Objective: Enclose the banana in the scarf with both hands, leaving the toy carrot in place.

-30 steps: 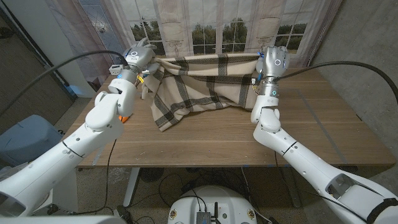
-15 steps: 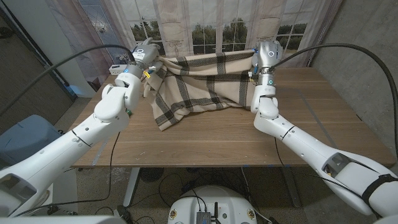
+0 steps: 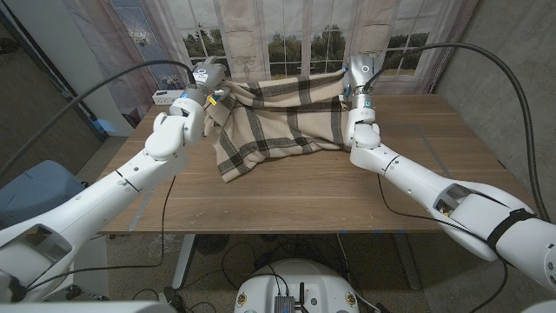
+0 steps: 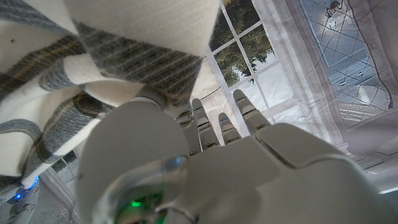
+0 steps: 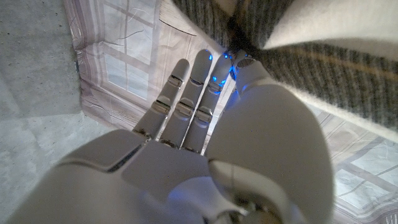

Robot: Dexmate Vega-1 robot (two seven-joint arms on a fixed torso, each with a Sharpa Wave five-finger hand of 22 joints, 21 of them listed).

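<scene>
Both hands have gone farther from the robot and a little toward each other since the earlier pictures, and the top edge of the scarf point(image 3: 278, 117) between them now sags more and sits nearer the far edge of the wooden table point(image 3: 295, 196). That table is the largest thing, and the scarf lies on its far half. The cloth is cream with dark plaid stripes. Its long axis runs left to right, from one hand to the other, and its loose lower corner points toward the near left of the table.

At the scarf's far left corner is the left hand point(image 3: 207, 76). In the left wrist view the thumb point(image 4: 149, 99) presses a fold of the cloth point(image 4: 93, 74), while the other fingers point(image 4: 227, 121) reach out straight and close together. At the far right corner is the right hand point(image 3: 357, 69). In the right wrist view its thumb point(image 5: 249, 68) meets the cloth point(image 5: 311, 56) and the other fingers point(image 5: 199, 81) lie straight, side by side. I cannot see the banana.
</scene>
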